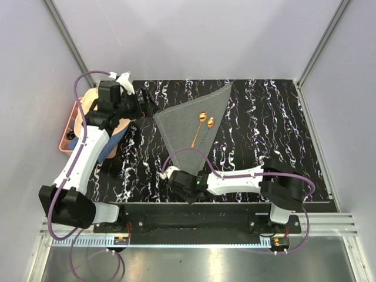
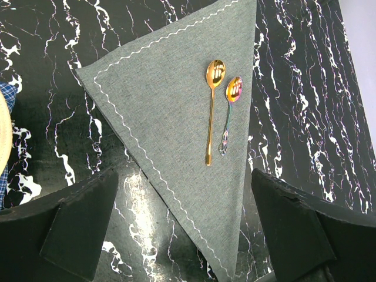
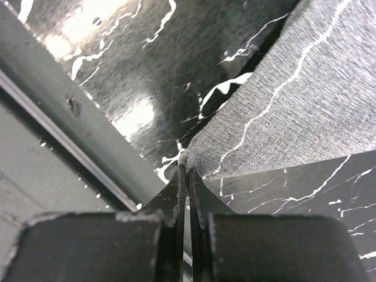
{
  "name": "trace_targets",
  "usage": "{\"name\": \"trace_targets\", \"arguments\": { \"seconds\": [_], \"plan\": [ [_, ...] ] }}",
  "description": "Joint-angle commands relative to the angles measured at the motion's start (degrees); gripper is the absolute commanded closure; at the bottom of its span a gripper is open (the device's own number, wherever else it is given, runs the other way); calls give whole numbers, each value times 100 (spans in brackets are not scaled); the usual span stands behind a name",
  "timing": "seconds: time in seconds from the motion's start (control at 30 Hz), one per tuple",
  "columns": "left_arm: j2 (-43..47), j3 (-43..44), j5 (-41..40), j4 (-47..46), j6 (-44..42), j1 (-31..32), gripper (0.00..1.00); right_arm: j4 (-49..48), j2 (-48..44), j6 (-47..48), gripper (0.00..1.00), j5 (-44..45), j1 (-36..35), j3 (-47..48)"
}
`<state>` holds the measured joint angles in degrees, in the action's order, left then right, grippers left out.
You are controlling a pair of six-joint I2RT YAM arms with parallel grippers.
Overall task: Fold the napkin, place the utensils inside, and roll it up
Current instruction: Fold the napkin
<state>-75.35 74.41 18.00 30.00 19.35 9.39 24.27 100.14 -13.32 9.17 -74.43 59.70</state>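
The grey napkin (image 1: pixel 185 126) lies folded into a triangle on the black marbled table, one point reaching toward the front edge. Two utensils rest on it side by side: a gold spoon (image 2: pixel 211 111) and a smaller iridescent dark spoon (image 2: pixel 230 108). My right gripper (image 1: pixel 190 197) is at the napkin's near point. In the right wrist view its fingers (image 3: pixel 187 171) are shut on the bunched tip of the napkin (image 3: pixel 282 111). My left gripper (image 1: pixel 147 104) hovers above the table's back left, open, looking down on the napkin (image 2: pixel 170 117) with nothing between its fingers (image 2: pixel 82 226).
A pink basket (image 1: pixel 66 136) stands off the table's left edge with a peach hat (image 1: pixel 91 106) and a blue cloth (image 1: pixel 114 138). The metal rail of the table's front edge (image 3: pixel 53 111) runs just beside my right gripper.
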Motion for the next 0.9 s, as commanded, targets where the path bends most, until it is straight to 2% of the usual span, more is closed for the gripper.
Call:
{"name": "trace_targets", "arguments": {
  "seconds": [0.0, 0.23, 0.33, 0.4, 0.63, 0.77, 0.87],
  "plan": [
    [231, -23, -16, -223, -46, 10, 1, 315, -64, -109, 100, -441, -115, 270],
    [258, -23, -77, -231, -63, 10, 1, 517, -345, -145, 100, -1329, -229, 928],
    [284, -23, -112, -223, -81, 10, 1, 684, -512, 127, 100, -918, -221, 1095],
    [284, -23, -139, -223, -90, 10, 1, 859, -557, 408, 100, -244, -186, 1149],
    [293, -32, -192, -223, -116, 2, 1, 860, -723, 954, 100, 304, 763, 1062],
    [293, -32, -209, -223, -125, 2, 1, 361, -715, 1279, 100, 498, 1613, 912],
    [293, -41, -235, -231, -134, 2, 1, 79, -575, 1534, 100, 437, 1993, 868]
  ]
}}
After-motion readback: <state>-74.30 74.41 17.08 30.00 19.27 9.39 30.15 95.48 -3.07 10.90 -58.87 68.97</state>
